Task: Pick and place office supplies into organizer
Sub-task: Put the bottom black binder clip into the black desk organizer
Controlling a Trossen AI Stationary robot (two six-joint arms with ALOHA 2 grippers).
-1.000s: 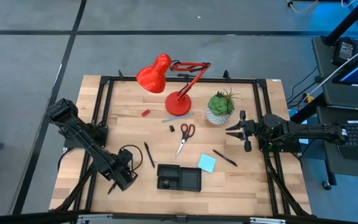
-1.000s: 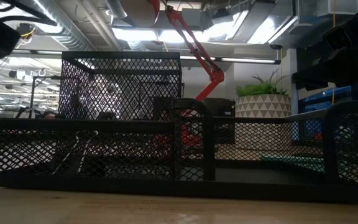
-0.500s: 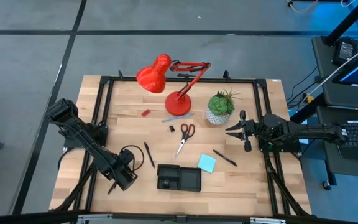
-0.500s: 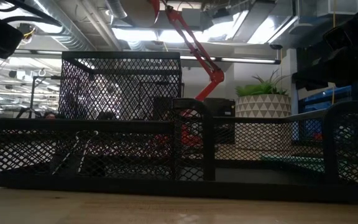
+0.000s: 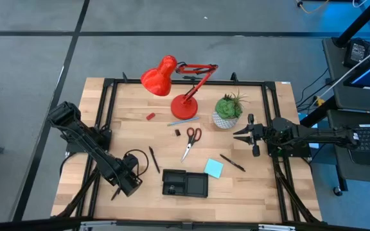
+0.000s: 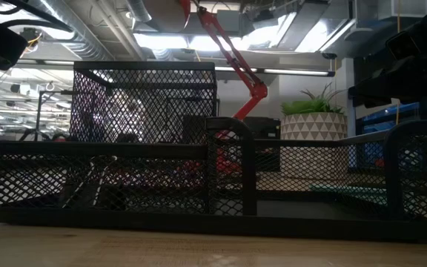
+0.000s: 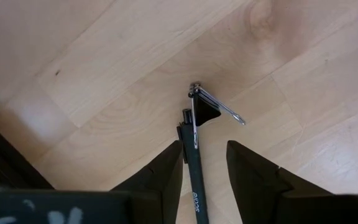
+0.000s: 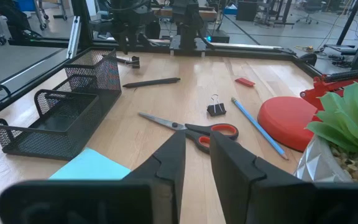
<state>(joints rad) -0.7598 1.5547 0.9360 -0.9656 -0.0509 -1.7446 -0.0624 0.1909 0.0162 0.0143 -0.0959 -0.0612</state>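
My left gripper [image 7: 204, 149] is open near the table's near left corner [image 5: 122, 187], pointing down. A dark pen [image 7: 193, 162] runs between its fingers, its end beside a black binder clip [image 7: 205, 112] on the wood. Whether a finger touches the pen, I cannot tell. My right gripper [image 5: 248, 136] [image 8: 197, 138] is open, hovering right of the red-handled scissors [image 5: 191, 141] [image 8: 197, 129]. The black mesh organizer [image 5: 185, 183] [image 6: 213, 185] [image 8: 48, 106] stands near the near edge. The blue sticky pad [image 5: 214, 168] lies beside it. Two more pens [image 5: 154, 159] [image 5: 232, 162] lie flat.
A red desk lamp [image 5: 178, 83] and a potted plant [image 5: 227, 110] stand toward the far edge. A blue pencil [image 5: 184, 121], a small black clip [image 5: 178, 133] and a tiny red piece [image 5: 150, 116] lie near the lamp's base. A black frame borders the table.
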